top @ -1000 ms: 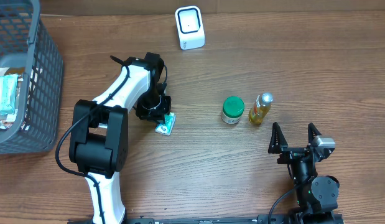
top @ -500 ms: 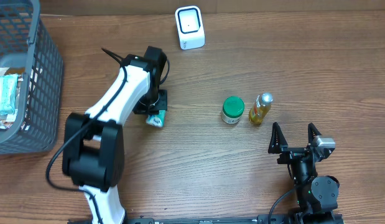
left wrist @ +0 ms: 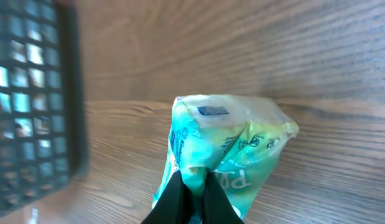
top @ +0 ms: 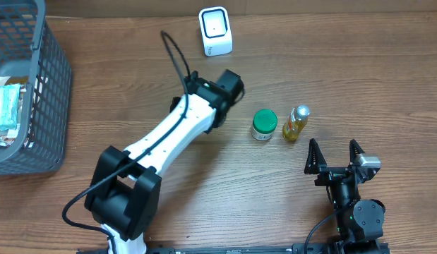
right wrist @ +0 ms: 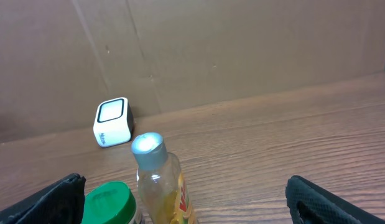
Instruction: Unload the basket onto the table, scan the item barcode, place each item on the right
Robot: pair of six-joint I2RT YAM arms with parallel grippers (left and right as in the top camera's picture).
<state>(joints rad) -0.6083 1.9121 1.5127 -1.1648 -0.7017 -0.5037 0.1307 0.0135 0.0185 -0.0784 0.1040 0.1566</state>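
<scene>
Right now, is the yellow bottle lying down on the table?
No, the yellow bottle stands upright, silver cap on top, beside the green-lidded jar.

The left arm (top: pixel 177 130) reaches forward, jaws clamped; the right arm (top: pixel 354 209) rests, jaws wide.

— On the table (top: pixel 387 70), right of centre?
— Green-lidded jar (top: pixel 264 124) just beside a silver-capped yellow bottle (top: pixel 296 124), both upright.
— Far left?
— Grey mesh basket (top: pixel 52 88) at the edge, packets (top: pixel 6 106) inside.
</scene>
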